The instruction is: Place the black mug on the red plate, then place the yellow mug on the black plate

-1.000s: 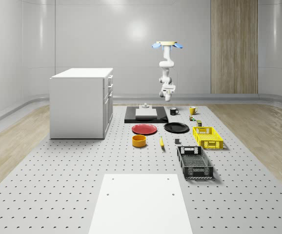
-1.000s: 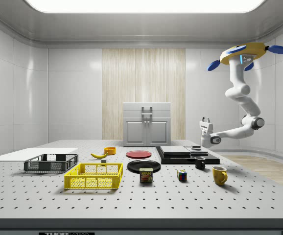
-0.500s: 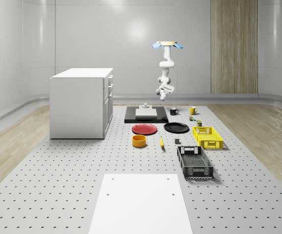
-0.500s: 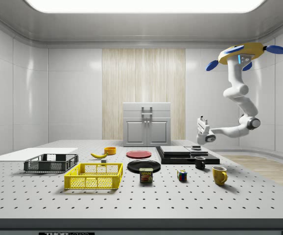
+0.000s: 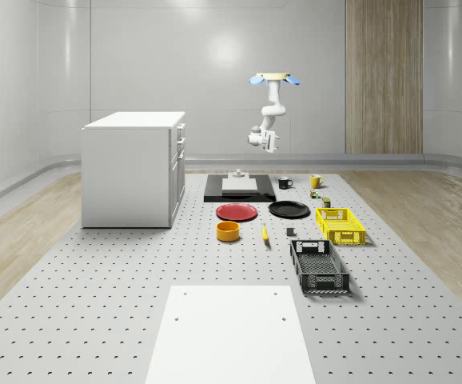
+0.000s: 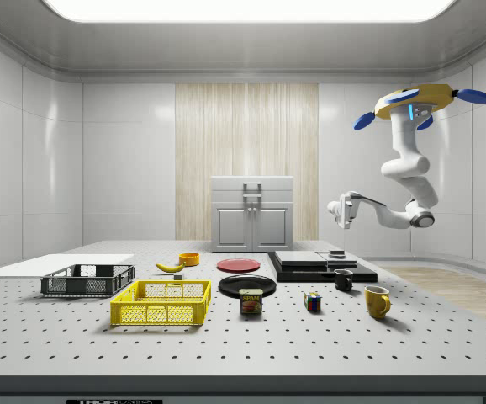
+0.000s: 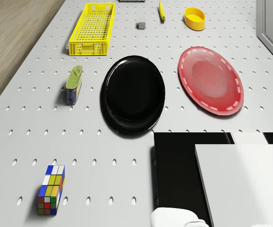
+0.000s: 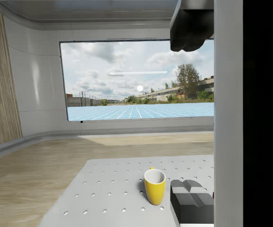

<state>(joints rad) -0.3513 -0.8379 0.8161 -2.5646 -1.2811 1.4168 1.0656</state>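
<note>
The black mug (image 5: 284,182) (image 6: 344,279) stands on the table beside the black slab, and the yellow mug (image 5: 316,181) (image 6: 377,300) (image 8: 155,186) stands upright a little further along. The red plate (image 5: 236,212) (image 7: 211,79) and the black plate (image 5: 288,210) (image 7: 134,93) lie side by side, both bare. The drone (image 5: 273,78) (image 6: 411,101) hovers high over the table's far end. My gripper (image 5: 256,138) (image 6: 337,209) (image 8: 192,113) hangs level in the air, well above the slab and the black mug. It is open and holds nothing.
A black slab (image 7: 174,175) carries a white block (image 7: 245,184). A Rubik's cube (image 7: 51,189), a can (image 7: 73,85), a yellow crate (image 7: 93,28), a yellow bowl (image 7: 194,18) and a banana (image 7: 161,10) lie around the plates. A white cabinet (image 5: 133,168) stands at the whole-scene view's left.
The arm has folded upward, turning the gripper from pointing up to a level pose. The drone has drifted slightly toward the side view's left.
</note>
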